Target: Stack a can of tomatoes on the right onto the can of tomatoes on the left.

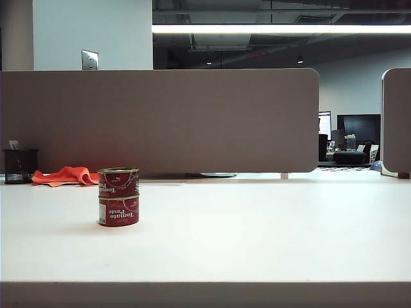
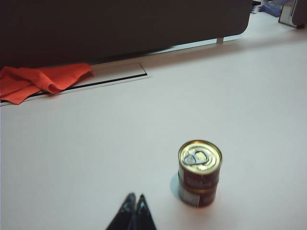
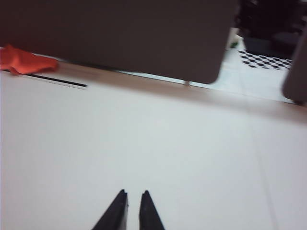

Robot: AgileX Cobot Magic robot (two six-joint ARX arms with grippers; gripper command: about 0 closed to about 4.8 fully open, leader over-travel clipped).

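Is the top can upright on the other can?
Upright: the top can sits level on the bottom can, its pull-tab lid facing up.

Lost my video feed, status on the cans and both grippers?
Top can stacked on bottom can, upright. Left gripper shut, empty, near the stack. Right gripper slightly parted, empty, over bare table. Nothing in the way.

Lower can (image 1: 118,211) upside-down "Tomato Paste", upper can (image 1: 118,182) "Tomato"

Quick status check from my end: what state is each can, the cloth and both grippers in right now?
Upper tomato can: upright, stacked on the lower one.
Lower tomato can: upside-down on the table.
Orange cloth: crumpled by the divider.
Left gripper: shut, empty, above the table.
Right gripper: slightly parted, empty.
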